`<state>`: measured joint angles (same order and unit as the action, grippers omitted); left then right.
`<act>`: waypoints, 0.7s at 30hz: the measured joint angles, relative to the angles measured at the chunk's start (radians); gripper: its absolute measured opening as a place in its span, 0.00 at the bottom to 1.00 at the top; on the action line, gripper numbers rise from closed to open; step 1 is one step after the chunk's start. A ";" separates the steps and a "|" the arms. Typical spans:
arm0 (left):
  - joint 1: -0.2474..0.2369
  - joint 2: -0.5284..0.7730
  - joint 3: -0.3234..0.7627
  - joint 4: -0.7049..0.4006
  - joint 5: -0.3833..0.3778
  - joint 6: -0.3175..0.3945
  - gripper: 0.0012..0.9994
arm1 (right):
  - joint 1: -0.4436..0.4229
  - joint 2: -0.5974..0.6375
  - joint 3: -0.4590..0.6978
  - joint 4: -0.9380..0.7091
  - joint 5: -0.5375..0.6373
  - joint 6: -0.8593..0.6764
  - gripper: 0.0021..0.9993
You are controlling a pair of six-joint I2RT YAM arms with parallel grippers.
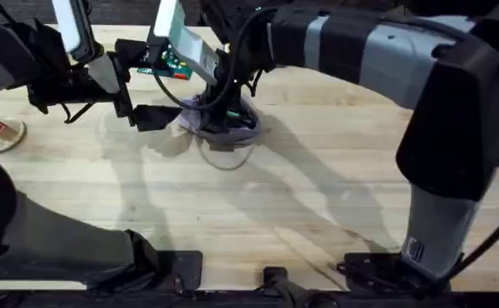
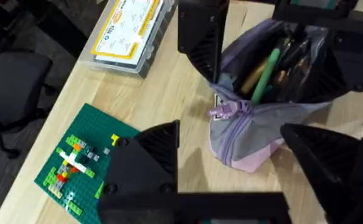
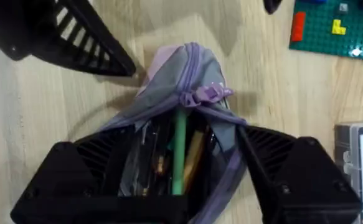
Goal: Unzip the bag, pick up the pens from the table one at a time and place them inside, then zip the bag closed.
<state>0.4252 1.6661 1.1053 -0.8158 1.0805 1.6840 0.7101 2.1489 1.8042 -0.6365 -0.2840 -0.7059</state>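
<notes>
The surface carries the lavender pencil pouch at about 12 o'clock in the overhead view. The right gripper has its fingers spread at the pouch mouth, on either side of the green pen. The left gripper hangs open beside the purple zipper pull. Judgement: close the left fingers squarely on that pull, and clear the right fingers before zipping.
</notes>
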 joint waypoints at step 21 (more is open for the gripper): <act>0.035 0.000 0.000 0.031 -0.090 0.000 0.99 | -0.018 -0.003 0.132 -0.116 -0.002 0.385 1.00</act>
<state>0.4605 1.6662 1.1053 -0.7846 0.9904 1.6840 0.6925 2.1456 1.9365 -0.7529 -0.2863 -0.3210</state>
